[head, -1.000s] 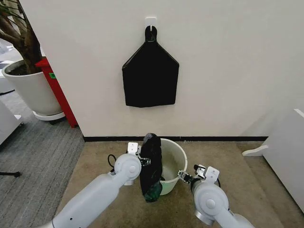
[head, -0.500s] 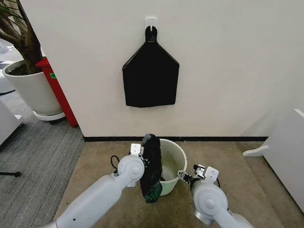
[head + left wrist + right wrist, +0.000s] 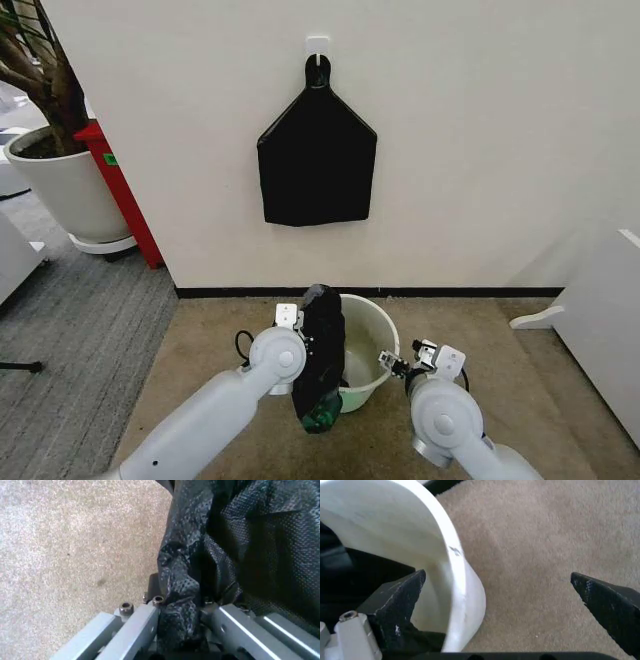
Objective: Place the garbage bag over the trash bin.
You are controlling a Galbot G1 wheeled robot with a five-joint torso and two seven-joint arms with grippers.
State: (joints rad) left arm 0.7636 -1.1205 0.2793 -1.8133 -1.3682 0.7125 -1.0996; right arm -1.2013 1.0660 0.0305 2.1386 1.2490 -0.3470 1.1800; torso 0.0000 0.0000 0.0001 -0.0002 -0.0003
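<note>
The left gripper (image 3: 180,630) pinches the garbage bag (image 3: 320,365), which hangs limp over the trash bin (image 3: 368,345) rim (left side). The right gripper (image 3: 497,592), fingers wide, straddles the opposite wall.

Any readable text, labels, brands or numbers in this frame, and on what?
None can be read.
Red cabinet: a small green sticker, too small to read.
Trash bin: a small dark mark on the wall, not legible as text.
Garbage bag, black bundle on the wall, left pincer, right pincer: no print visible.
</note>
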